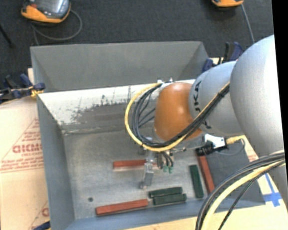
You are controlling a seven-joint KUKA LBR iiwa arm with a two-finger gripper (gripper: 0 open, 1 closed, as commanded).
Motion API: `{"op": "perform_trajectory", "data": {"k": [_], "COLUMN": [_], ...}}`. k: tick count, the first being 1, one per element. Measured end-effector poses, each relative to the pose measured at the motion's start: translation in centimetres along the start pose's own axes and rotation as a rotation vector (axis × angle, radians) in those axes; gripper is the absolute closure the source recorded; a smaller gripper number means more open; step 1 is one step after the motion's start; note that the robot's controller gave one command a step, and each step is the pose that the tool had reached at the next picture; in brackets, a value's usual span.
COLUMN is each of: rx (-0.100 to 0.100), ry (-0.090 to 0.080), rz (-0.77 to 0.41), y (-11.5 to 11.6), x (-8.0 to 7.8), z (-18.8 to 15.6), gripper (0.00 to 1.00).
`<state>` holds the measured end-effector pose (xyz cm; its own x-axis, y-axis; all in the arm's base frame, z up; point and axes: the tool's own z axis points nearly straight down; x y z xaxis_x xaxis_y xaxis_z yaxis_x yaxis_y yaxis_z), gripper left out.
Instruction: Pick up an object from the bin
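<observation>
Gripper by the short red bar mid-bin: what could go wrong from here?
1. The gripper sits near the right end of the short red bar, not over its middle, so a grasp there might tip or drop it.
2. Two green bars lie close below the gripper in the view, and a descent could knock them.

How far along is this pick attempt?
Done: the gripper is down inside the bin. In hand: it sits at the right end of the central red-brown bar. Left: gripping and lifting; no grasp is visible.
</observation>
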<state>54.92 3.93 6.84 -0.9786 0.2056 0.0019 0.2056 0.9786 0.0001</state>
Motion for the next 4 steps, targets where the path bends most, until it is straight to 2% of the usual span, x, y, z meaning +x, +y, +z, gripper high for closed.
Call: {"op": "perform_trajectory", "data": {"k": [1,2,3,4], "rx": [-0.002,-0.002,-0.003,-0.002], "ry": [-0.002,-0.003,-0.011,-0.006], "rz": [0.0,0.002,0.002,0.004], "y": [0.0,0.0,0.1,0.0], "x": [-0.1,-0.1,-0.3,-0.5], "z": [0.0,-0.1,-7.8,-8.4], "gripper": [0.0,1.0,1.0,1.0]}}
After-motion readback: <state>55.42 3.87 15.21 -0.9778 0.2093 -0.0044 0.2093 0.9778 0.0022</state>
